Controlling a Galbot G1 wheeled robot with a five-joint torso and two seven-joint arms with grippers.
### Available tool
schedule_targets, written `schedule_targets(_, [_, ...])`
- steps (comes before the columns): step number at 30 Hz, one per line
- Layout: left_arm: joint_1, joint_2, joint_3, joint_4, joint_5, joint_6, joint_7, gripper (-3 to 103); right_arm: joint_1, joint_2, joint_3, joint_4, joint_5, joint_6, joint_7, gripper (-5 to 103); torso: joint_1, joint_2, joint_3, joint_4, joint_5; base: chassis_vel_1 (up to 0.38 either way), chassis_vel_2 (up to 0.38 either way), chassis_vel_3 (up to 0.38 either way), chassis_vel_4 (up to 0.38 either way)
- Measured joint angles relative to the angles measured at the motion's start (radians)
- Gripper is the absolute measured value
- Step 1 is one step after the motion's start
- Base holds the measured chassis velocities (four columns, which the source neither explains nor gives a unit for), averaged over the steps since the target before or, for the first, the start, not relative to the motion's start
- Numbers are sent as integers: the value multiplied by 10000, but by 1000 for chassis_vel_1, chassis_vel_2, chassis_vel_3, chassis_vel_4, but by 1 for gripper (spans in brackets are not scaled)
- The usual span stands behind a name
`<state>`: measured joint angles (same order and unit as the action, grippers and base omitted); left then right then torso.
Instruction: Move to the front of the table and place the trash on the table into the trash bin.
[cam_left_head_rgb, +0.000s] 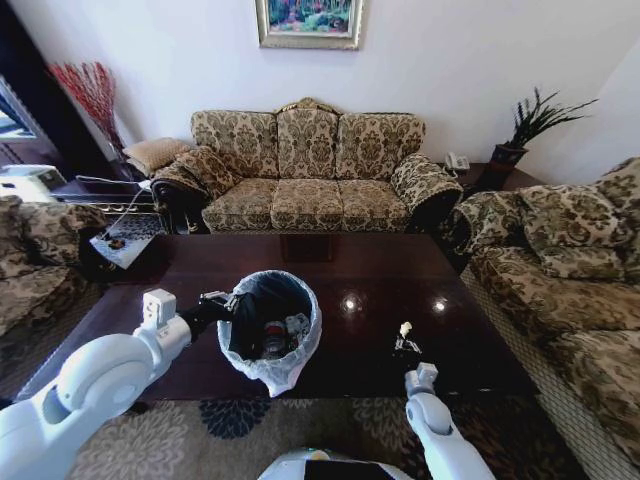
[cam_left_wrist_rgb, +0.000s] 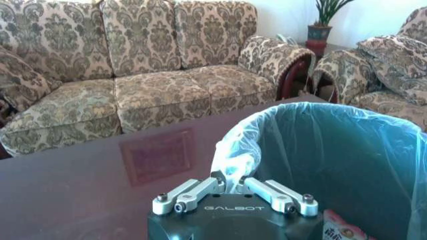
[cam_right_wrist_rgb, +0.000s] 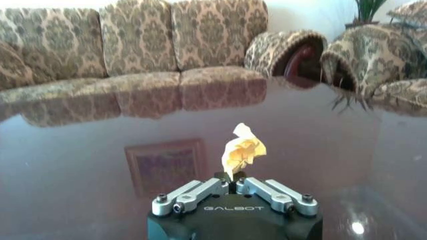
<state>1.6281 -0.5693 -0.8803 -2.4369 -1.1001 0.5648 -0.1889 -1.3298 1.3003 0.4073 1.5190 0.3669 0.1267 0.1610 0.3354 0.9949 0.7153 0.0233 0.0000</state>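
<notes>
- Holding the yellowish paper scrap (cam_right_wrist_rgb: 243, 149), your right tool (cam_right_wrist_rgb: 233, 184) is pinched shut on the scrap's bottom end; most of it sticks up free above the tips. In the head view the right tool (cam_left_head_rgb: 405, 350) sits over the near part of the tabletop (cam_left_head_rgb: 400, 275), right of the trash bin (cam_left_head_rgb: 270, 330) and apart from it.
- Scrap handling, my read: v. light, soft, crumpled. It'll flop and could cling to the pads or flutter on release. No crush risk, so a firm pinch is fine. Grip is low on a thin edge, so it could slip if you swing fast.
- Left tool (cam_left_wrist_rgb: 233, 192) is clamped on the bin's translucent liner bag (cam_left_wrist_rgb: 230, 160) and rim wall. In the head view the left tool (cam_left_head_rgb: 222, 303) is at the bin's left edge, w/ the bin over the near tabletop edge.
- Liner, my read: thin film, slippery, stretches and tears easily. The tool bears the bin by rim wall and liner together, so avoid jerks. Taking rim wall plus bag together is the safer hold.
- Bin inside is black and already has litter at the bottom: a bottle w/ red label (cam_left_head_rgb: 274, 338) and white bits (cam_left_head_rgb: 296, 324). Left wrist view shows a red-and-white packet (cam_left_wrist_rgb: 343, 230) inside.
- Rest of the tabletop looks bare apart from glare spots.
</notes>
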Motion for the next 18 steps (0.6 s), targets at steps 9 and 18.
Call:
schedule_targets(9, [-20,60,0,125,39,-4,1,3,-681,-349,31,2959,351,807,-1123,-2,0,0,0,-1,-2,0,0,0,0])
schedule_targets(18, [-124,233,137,354,65,-20,32,3,-216,-1119,-1940,7025,1675,-270,-3073,0,0,0,0,3,-3,0,0,0,0])
